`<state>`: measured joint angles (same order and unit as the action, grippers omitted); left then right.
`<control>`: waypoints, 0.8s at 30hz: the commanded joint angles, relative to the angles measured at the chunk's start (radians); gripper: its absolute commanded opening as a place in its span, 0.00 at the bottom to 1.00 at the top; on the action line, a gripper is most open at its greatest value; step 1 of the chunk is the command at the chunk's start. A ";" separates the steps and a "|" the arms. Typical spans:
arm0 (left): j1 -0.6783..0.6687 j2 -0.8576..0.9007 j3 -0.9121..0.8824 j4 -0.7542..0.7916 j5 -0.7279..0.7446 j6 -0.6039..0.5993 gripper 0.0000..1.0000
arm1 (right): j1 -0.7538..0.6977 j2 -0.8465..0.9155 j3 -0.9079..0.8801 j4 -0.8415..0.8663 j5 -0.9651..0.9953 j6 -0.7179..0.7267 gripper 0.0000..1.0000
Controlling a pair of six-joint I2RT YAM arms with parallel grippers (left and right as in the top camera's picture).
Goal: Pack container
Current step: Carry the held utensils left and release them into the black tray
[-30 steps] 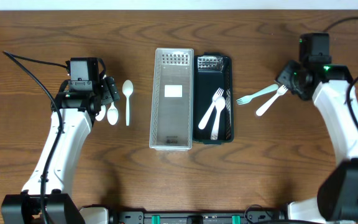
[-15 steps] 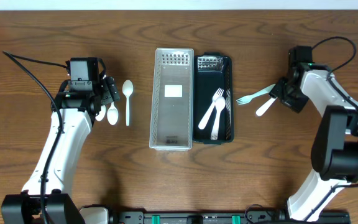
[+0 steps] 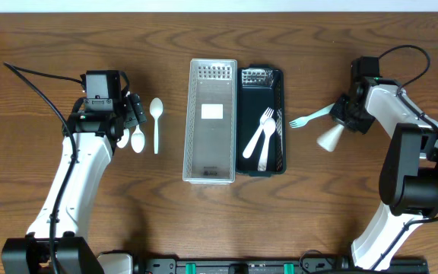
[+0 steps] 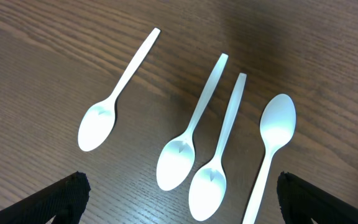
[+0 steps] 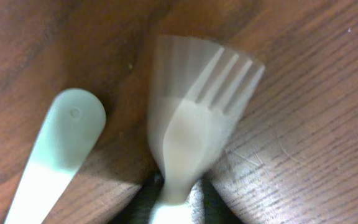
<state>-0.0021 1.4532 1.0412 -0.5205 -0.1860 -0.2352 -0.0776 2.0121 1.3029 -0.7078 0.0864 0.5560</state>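
Several white plastic spoons (image 4: 188, 140) lie on the wood under my left gripper (image 4: 182, 202), which is open and empty; in the overhead view the spoons (image 3: 156, 122) lie just right of that gripper (image 3: 131, 114). My right gripper (image 3: 346, 114) is shut on the handle of a white fork (image 3: 328, 138), blurred with motion, handle end toward the lower left. In the right wrist view the fork (image 5: 194, 118) sticks out from the jaws (image 5: 173, 199). A mint-green fork (image 3: 309, 119) lies beside it, and its handle shows in the right wrist view (image 5: 55, 149).
A grey plastic basket (image 3: 188, 122) stands at the centre, holding only a white label. A black tray (image 3: 283, 114) touches its right side, holding a white fork, a white spoon and a clear item at its far end. Cables trail behind both arms.
My right arm has come down onto the two forks and closed on the white one, which has swung away from the mint fork. The left arm has not moved.
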 commanded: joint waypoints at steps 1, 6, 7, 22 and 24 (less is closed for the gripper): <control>0.001 0.004 0.016 -0.003 -0.001 0.006 0.98 | 0.000 0.035 -0.015 -0.027 -0.009 -0.007 0.01; 0.001 0.004 0.016 -0.003 -0.001 0.006 0.98 | 0.000 -0.038 -0.006 -0.056 -0.008 -0.008 0.01; 0.001 0.004 0.016 -0.003 -0.001 0.006 0.98 | 0.002 -0.072 0.001 -0.064 -0.008 -0.008 0.01; 0.001 0.004 0.016 -0.003 -0.001 0.006 0.98 | 0.390 -0.499 0.028 0.023 -0.110 -0.123 0.01; 0.001 0.004 0.016 -0.003 -0.001 0.006 0.98 | 0.452 -0.454 0.021 0.015 -0.108 -0.113 0.01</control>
<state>-0.0021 1.4532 1.0412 -0.5205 -0.1860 -0.2352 0.3035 1.4738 1.3525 -0.6773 -0.0132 0.4564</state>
